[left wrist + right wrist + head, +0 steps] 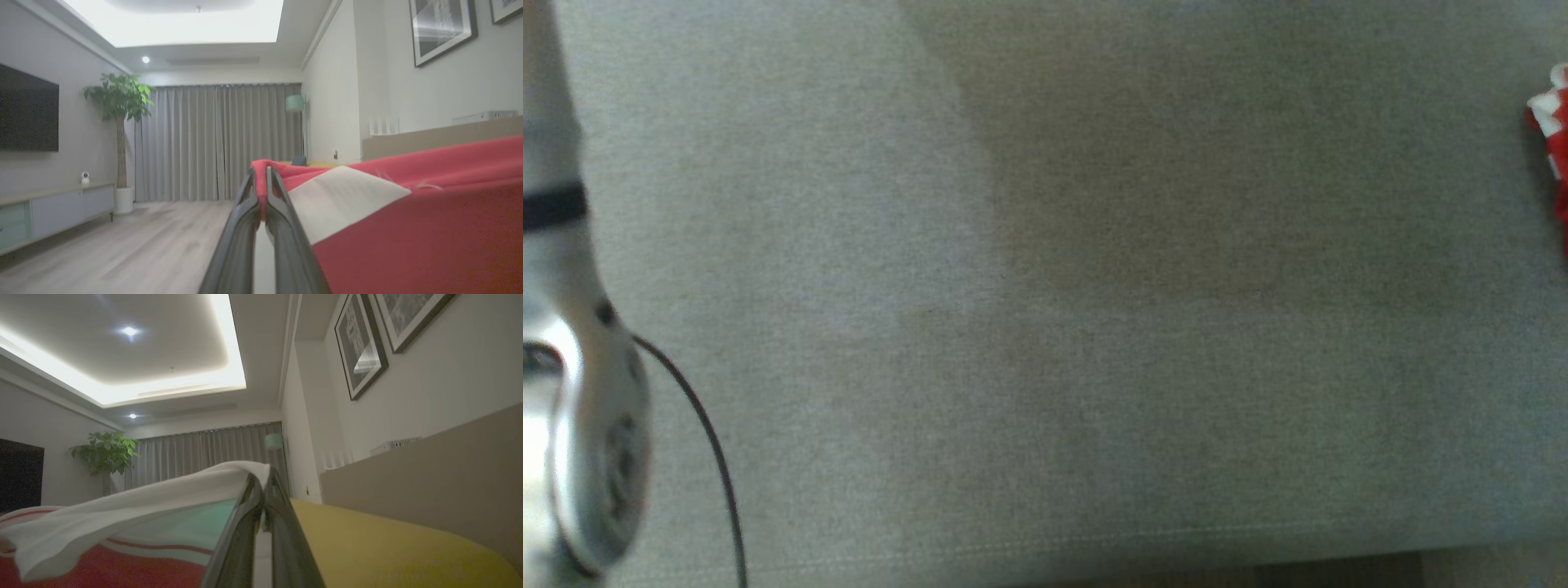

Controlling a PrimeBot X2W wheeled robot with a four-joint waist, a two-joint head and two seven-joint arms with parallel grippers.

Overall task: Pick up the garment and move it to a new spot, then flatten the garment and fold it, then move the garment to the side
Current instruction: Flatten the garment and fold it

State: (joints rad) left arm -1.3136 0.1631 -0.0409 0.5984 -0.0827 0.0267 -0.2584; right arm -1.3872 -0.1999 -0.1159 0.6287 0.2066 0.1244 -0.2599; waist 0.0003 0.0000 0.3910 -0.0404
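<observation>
The left gripper [260, 173] and right gripper [262, 479] each pinch the garment [408, 237] (apparently mid-carry); flattening, folding and setting aside lie ahead.

The glowing ceiling recess [175, 24] and a small downlight [130, 331] give the light; the room is dim and soft. In the head view the grey fabric surface [768, 245] carries a broad soft shadow, and the pale forearm [580, 425] blurs with glare. The garment [408, 237], close up, is out of focus.
</observation>
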